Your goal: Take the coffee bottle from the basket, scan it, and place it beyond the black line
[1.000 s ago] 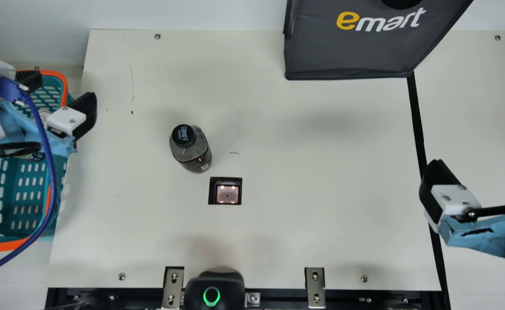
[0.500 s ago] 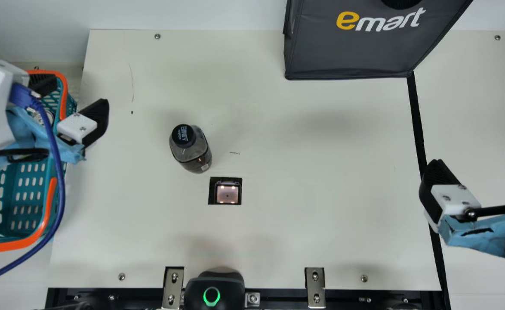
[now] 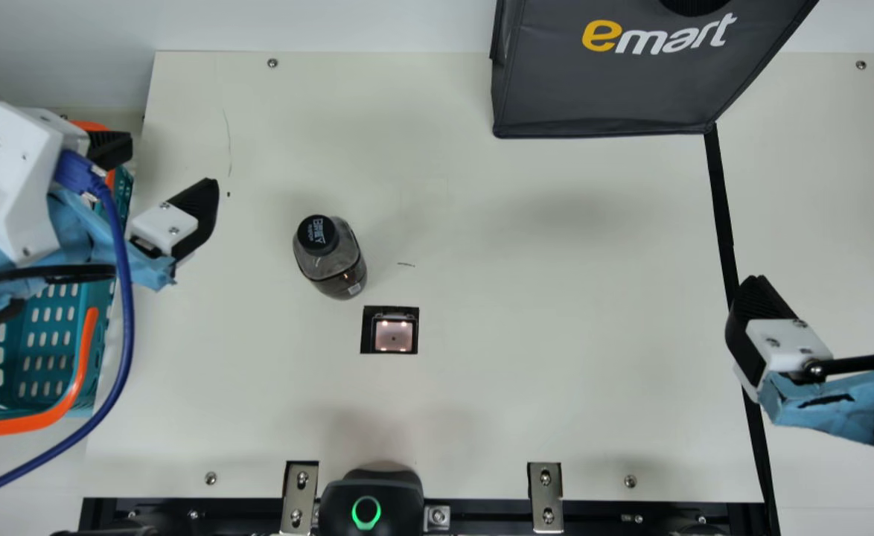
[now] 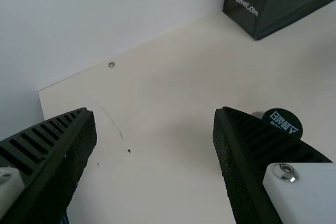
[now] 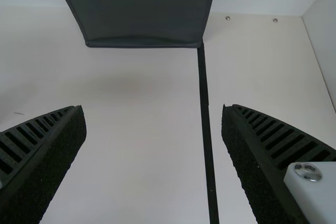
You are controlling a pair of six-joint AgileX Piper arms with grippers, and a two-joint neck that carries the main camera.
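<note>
In the main view my left gripper [image 3: 165, 165] is open over the right edge of the teal basket [image 3: 42, 316]. The coffee bottle [image 3: 330, 257], dark with a black cap, stands on the table to its right, just behind the scanner window [image 3: 394, 335]. In the left wrist view my left gripper [image 4: 155, 111] has nothing between its fingers, and the bottle's cap [image 4: 283, 123] shows behind one finger. My right gripper [image 3: 828, 286] is open at the black line [image 3: 721, 201]. The right wrist view shows the line [image 5: 205, 98] passing below the right gripper's [image 5: 155, 107] parted fingers.
A dark grey bag [image 3: 608, 82] stands at the back, by the black line's far end. A black device with a green ring [image 3: 366, 502] sits at the front edge between metal brackets. A blue cable [image 3: 126, 335] hangs from the left arm across the basket's side.
My left gripper has moved right, from over the basket toward the table, staying open. The bottle and my right gripper have kept still.
</note>
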